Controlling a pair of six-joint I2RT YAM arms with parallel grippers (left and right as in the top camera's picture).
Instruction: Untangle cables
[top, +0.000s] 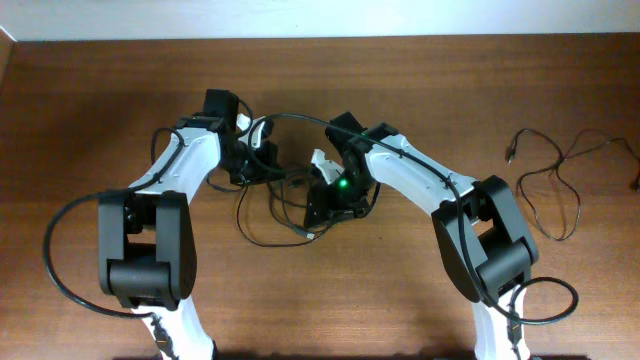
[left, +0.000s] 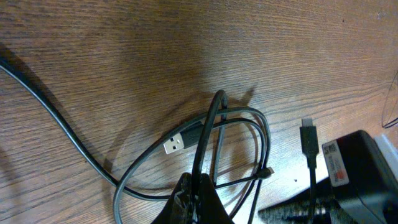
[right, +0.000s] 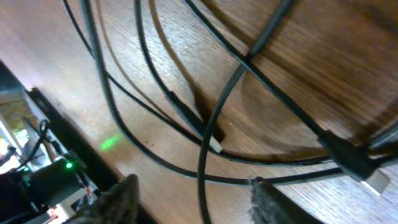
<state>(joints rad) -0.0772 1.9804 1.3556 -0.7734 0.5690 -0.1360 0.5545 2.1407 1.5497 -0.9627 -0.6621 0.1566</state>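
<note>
Entry: the cables (top: 272, 205) are lying in a loose knot on the wooden surface (top: 100, 90) at centre, between the two arms, while one more cord (top: 521, 188) is sprawling well apart at the far right. Your left pincer (left: 196, 190) is clenching one dark strand (left: 208, 127), and that strand is arching up out of the loop just beside a flat silver plug (left: 176, 144); a smaller plug (left: 308, 129) is resting nearby. Your right pincer (right: 193, 199) is standing released, fingers apart, with a thin cord running between them but nothing gripped (whether the pads are touching it, I cannot tell). Judgement on handling: these cords are looking light, limp and smooth-jacketed, so they are likely sliding through a weak pinch and dragging their neighbours along whenever you are pulling. You are probably better off taking hold near a plug end, where the moulded body is giving a stop, and drawing that end back through the loop slowly. Risk: pulling mid-strand is tending to tighten crossings.
</note>
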